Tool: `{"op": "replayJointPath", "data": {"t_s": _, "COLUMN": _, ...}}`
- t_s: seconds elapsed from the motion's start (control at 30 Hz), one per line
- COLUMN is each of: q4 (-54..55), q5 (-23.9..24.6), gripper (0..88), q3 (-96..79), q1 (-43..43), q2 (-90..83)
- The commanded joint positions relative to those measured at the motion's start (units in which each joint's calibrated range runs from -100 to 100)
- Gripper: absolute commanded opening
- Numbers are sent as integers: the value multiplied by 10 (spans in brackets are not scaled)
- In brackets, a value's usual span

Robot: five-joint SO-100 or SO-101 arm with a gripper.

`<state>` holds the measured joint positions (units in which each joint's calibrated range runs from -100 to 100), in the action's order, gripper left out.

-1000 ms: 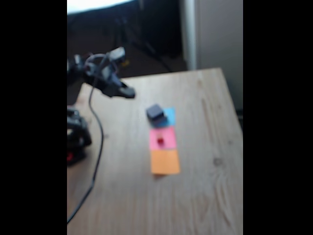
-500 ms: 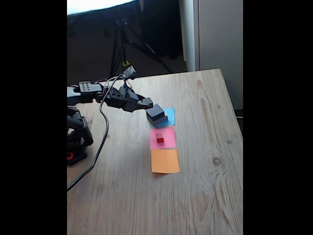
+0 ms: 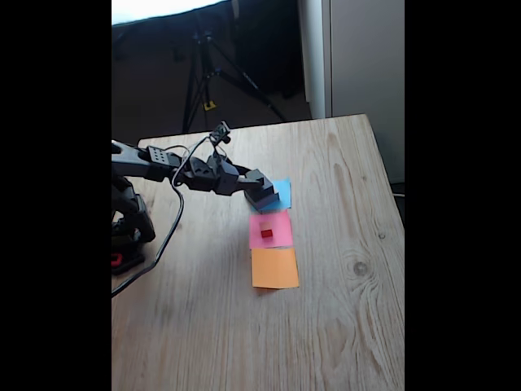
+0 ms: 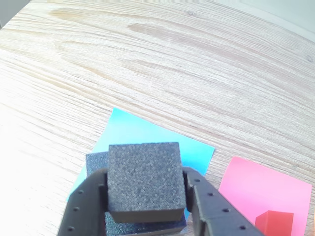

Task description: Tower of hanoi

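- A black arm (image 3: 155,163) is seen reaching from the left edge of the fixed view across a wooden table (image 3: 342,309), with its gripper (image 3: 259,190) at the blue paper square (image 3: 282,192).
- In the wrist view the gripper (image 4: 145,196) is seen from above, its two dark fingers (image 4: 86,206) set on the left and right sides of a dark grey foam block (image 4: 143,179); the jaws are spread just to the width of that block and are pressed against it.
- The gripped block is seen in the fixed view as a dark shape (image 3: 262,193) at the left part of the blue square; whether it is lifted clear of what lies under it cannot be told.
- Beneath the gripped block a larger dark block (image 4: 98,164) is seen in the wrist view, its speckled top showing at the left and along the lower edge; it lies on the blue paper square (image 4: 147,132).
- Three paper squares are laid in a row on the table in the fixed view: blue farthest, a pink paper square (image 3: 277,224) in the middle, an orange paper square (image 3: 274,268) nearest, each just beside the next.
- A small red cube (image 3: 266,233) is seen standing on the pink square, apart from the gripper; in the wrist view the cube (image 4: 273,222) shows at the lower right on the pink square (image 4: 261,189).
- A black cable (image 3: 167,236) is seen hanging from the arm down to the table edge at the left.
- A tripod (image 3: 203,65) is seen standing on the dark floor beyond the far table edge.
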<state>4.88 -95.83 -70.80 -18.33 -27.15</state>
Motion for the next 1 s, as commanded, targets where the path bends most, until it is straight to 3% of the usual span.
{"op": "replayJointPath", "data": {"t_s": 0.0, "q4": 55, "q5": -13, "gripper": 62, "q3": 2, "q1": -6, "q2": 19}}
{"op": "replayJointPath", "data": {"t_s": 0.77, "q4": 109, "q5": -37, "gripper": 63, "q3": -33, "q1": -11, "q2": 49}}
{"op": "replayJointPath", "data": {"t_s": 0.97, "q4": 113, "q5": -18, "gripper": 134, "q3": -33, "q1": -10, "q2": 53}}
